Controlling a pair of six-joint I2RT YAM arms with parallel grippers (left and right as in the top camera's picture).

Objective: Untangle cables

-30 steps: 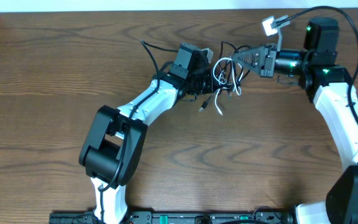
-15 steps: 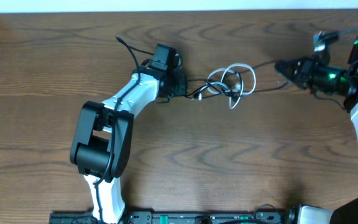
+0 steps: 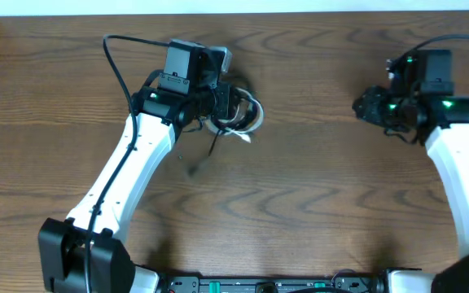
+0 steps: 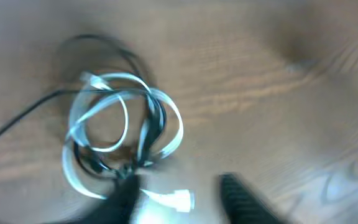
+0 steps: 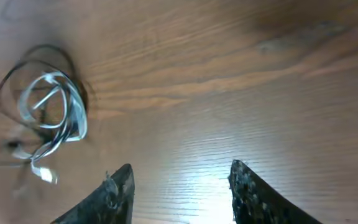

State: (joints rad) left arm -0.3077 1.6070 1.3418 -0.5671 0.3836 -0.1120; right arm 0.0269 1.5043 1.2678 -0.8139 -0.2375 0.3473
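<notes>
The white cable [image 3: 252, 122] and the black cable [image 3: 212, 146] lie bunched in small loops on the table, just in front of my left gripper [image 3: 228, 107]. The left wrist view is blurred. It shows the white loops [image 4: 169, 118] wound with the black cord [image 4: 17, 123], and my left gripper [image 4: 182, 196] is open with the white plug [image 4: 180, 200] lying loose on the table well below its fingers. My right gripper [image 3: 358, 106] is far to the right of the bunch. In its wrist view the right gripper [image 5: 182, 180] is open and empty, with the coils [image 5: 73, 109] far off at the left.
The brown wooden table [image 3: 300, 203] carries nothing else. Its far edge meets a white wall [image 3: 218, 6] at the top. Thick black arm wires [image 3: 116, 65] arch beside the left wrist.
Both grippers have opened. The black cord, stretched between them half a second ago, has gone slack, and the bunch has sprung left to the left gripper. The right gripper has dropped back slightly.
</notes>
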